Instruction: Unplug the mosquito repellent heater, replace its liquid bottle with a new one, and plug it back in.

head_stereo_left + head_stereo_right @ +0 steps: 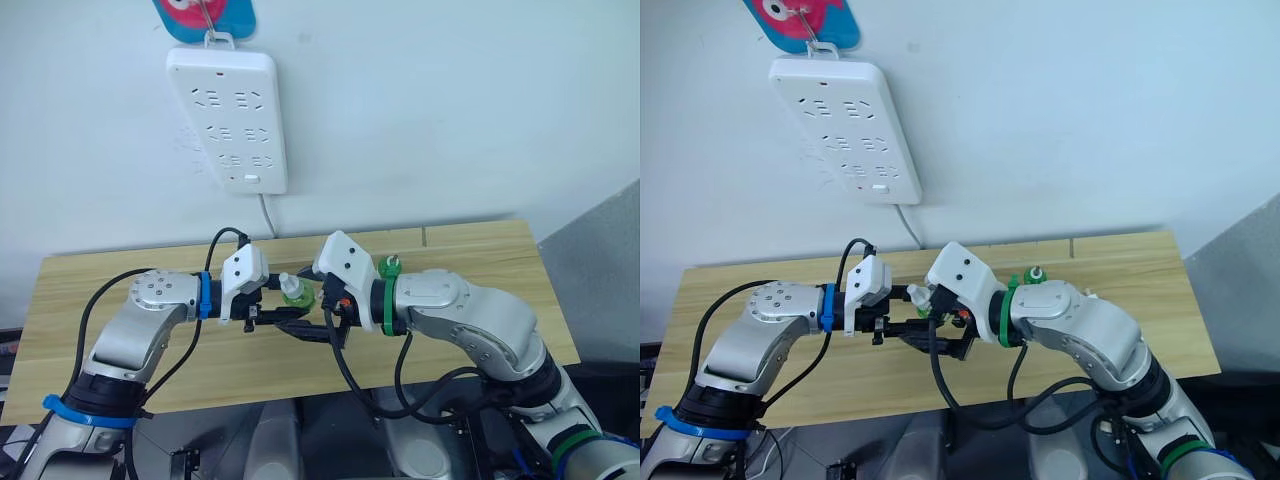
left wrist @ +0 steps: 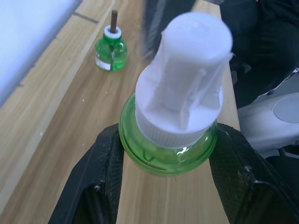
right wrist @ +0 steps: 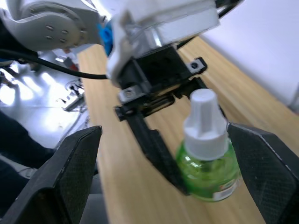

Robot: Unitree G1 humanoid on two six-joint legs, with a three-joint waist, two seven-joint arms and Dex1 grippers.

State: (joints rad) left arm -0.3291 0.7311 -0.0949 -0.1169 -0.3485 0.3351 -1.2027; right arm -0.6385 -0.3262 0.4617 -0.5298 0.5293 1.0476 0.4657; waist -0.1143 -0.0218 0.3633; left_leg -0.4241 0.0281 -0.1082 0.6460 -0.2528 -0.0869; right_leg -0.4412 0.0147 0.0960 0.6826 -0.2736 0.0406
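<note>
A green liquid bottle (image 2: pixel 166 151) with a white cap is held by its body above the wooden table (image 1: pixel 90 300); my left gripper (image 1: pixel 288 312) is shut on it. My right gripper (image 3: pixel 163 179) is open right beside it, its fingers (image 3: pixel 70 172) spread wide on either side of the capped bottle (image 3: pixel 205 172) without touching it. A second green bottle (image 2: pixel 110 50) with a bare brown wick stands upright on the table just behind my right wrist (image 1: pixel 388 266). The mosquito repellent heater is out of view.
A long white power strip (image 1: pixel 228 115) hangs on the wall above the table's back edge, its sockets empty and its cord running down behind the table. Bare tabletop lies to either side of the arms.
</note>
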